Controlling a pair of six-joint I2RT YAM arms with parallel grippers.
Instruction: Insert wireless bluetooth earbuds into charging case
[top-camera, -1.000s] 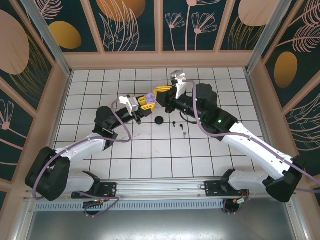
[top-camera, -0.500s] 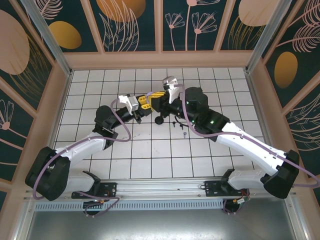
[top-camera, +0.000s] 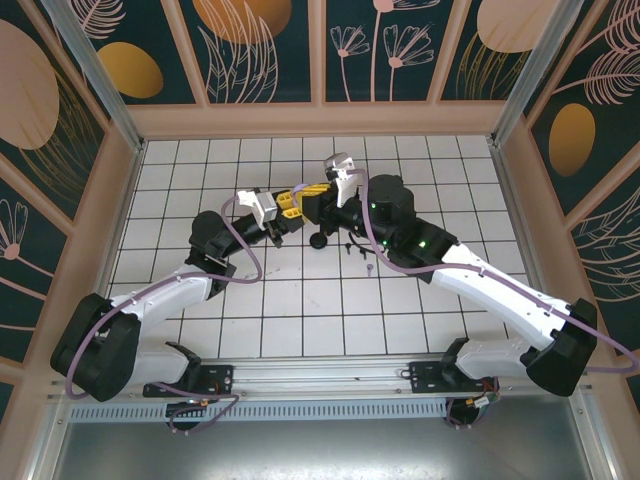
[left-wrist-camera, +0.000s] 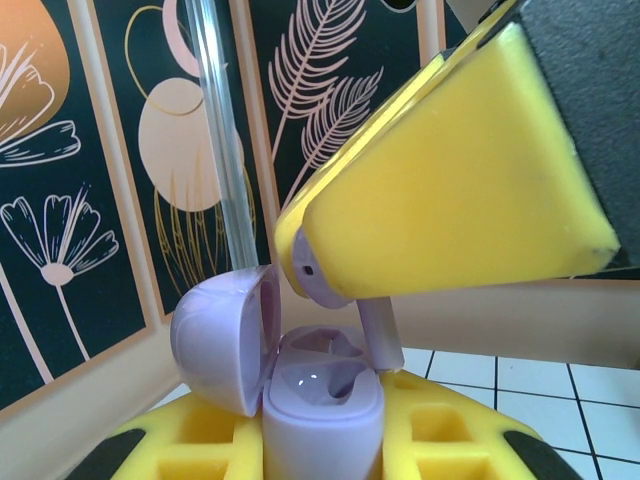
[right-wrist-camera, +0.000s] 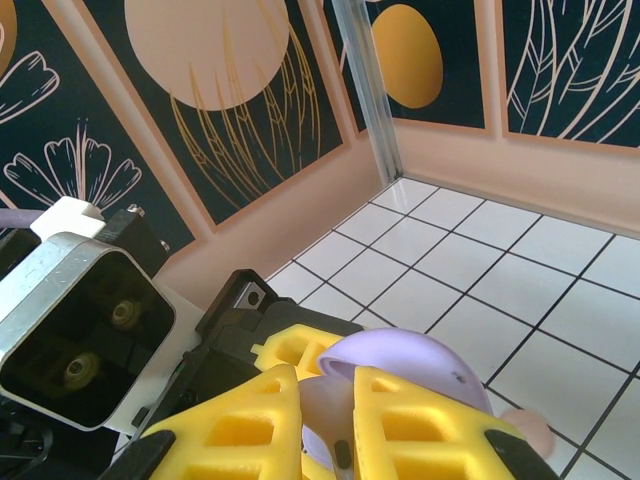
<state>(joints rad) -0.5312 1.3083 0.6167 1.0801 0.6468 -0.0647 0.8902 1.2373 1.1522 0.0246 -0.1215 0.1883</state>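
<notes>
My left gripper (left-wrist-camera: 322, 452) is shut on the base of a lilac charging case (left-wrist-camera: 320, 400), held upright with its lid (left-wrist-camera: 215, 335) swung open to the left. Both sockets in the case look empty. My right gripper (right-wrist-camera: 328, 425) is shut on a lilac earbud (left-wrist-camera: 335, 288) just above the case. The earbud's stem (left-wrist-camera: 380, 335) points down, its tip at the right rim of the case's base. In the top view the two grippers meet at mid table, left gripper (top-camera: 287, 208) and right gripper (top-camera: 308, 192).
A black round case (top-camera: 320, 240) lies on the white tiles just in front of the grippers. Two black earbuds (top-camera: 352, 247) and a lilac earbud (top-camera: 370, 268) lie to its right. Patterned walls ring the table.
The right gripper has come down and left with the lilac earbud, from behind the case to right over it. It has barely moved in the last half second. The left arm holds still.
</notes>
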